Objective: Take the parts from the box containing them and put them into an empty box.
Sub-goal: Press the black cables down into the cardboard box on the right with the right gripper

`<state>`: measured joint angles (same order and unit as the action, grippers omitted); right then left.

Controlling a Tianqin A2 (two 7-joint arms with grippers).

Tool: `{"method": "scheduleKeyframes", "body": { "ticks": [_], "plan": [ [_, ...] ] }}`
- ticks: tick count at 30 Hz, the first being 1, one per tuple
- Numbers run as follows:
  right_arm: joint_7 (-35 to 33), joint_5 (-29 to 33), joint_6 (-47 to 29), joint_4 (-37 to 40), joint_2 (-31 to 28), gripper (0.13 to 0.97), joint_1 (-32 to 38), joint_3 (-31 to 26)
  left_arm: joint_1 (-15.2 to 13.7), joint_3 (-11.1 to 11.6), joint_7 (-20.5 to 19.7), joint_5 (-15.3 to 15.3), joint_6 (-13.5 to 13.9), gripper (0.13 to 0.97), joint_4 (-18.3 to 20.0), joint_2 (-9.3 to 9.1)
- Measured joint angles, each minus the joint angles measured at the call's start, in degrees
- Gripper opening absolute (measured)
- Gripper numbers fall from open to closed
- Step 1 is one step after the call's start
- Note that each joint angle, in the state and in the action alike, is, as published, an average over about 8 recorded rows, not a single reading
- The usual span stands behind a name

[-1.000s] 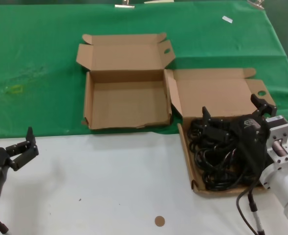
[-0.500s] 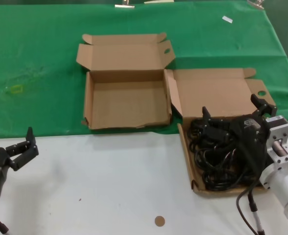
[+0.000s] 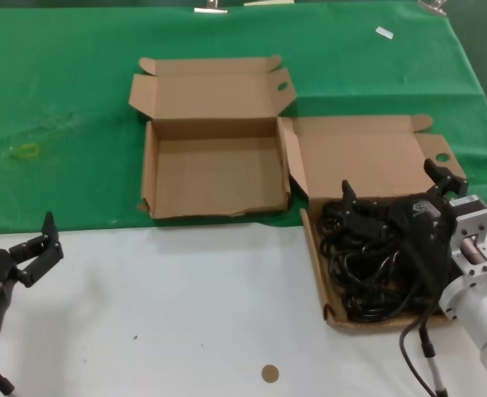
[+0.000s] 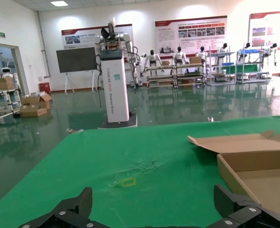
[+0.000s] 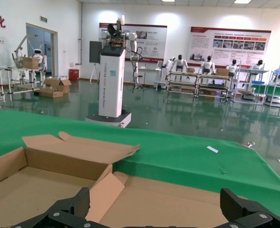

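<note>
Left end effector (image 3: 43, 246) slightly more closed.

This was a robotics exhibition or test hall, large and brightly lit. A glossy green floor (image 5: 187, 114) ran back to white walls hung with red-headed display boards (image 5: 227, 45). A white pillar-bodied robot (image 4: 115, 80) stood on a base in the open floor, and white humanoid robots (image 5: 180, 64) lined up beside metal shelving racks (image 4: 192, 73). Cardboard cartons (image 4: 33, 104) sat stacked near a doorway, with a dark screen on a stand (image 4: 75, 59) beside the wall.
</note>
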<state>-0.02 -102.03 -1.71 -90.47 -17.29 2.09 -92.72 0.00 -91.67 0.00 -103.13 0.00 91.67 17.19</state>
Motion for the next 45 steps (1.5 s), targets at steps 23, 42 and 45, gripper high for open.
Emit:
{"method": "scheduleKeyframes", "body": {
  "ticks": [23,42,45],
  "plan": [
    [-0.72,-7.27,7.08,-1.43,-10.44,0.966,-0.01,-8.13,0.00,0.00,0.00,0.00,0.00,0.589,0.00,0.00],
    [-2.90,-21.96,5.54,-3.67,-40.92,0.966,13.67,-35.58,0.00,0.00,0.00,0.00,0.00,0.241,0.00,0.00],
    [-1.40,-20.48,3.12,-3.57,-44.38,0.966,17.88,-40.19,0.00,0.00,0.00,0.00,0.00,0.220,0.00,0.00]
  ]
}}
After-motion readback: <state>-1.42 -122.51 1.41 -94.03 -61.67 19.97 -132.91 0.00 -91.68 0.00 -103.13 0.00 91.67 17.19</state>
